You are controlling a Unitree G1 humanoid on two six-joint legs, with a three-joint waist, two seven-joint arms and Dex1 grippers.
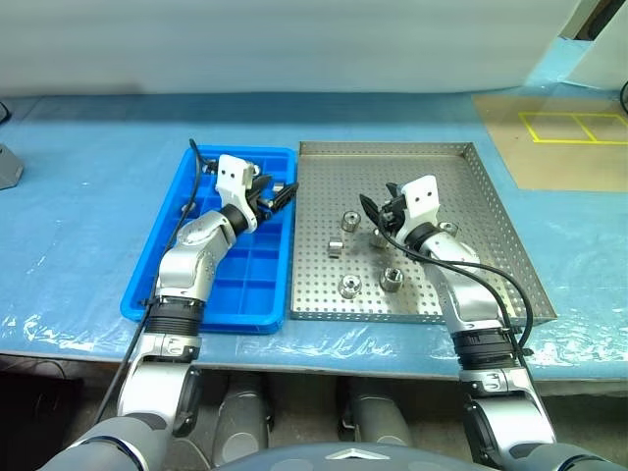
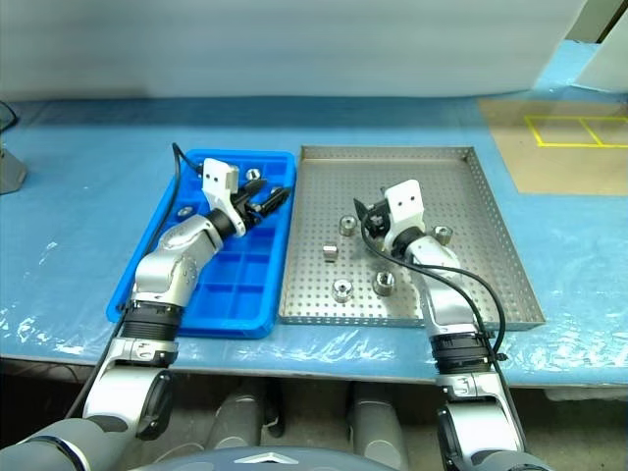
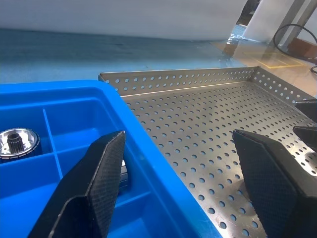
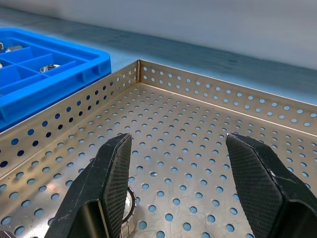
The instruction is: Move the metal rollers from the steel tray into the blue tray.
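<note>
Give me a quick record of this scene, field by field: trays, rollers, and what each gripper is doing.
surface: blue-covered table
blue tray: bright blue plastic compartment tray, left of the steel tray
steel tray: square perforated grey metal tray
metal rollers: several shiny silver short cylinders loose in the steel tray; a few already in the blue tray
left gripper: open, empty, over the blue tray's right edge
right gripper: open, empty, over the steel tray

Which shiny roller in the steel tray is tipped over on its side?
The roller nearest the blue tray, on the left side of the steel tray. It shows its round side, while the others stand with their holes facing up.
</note>
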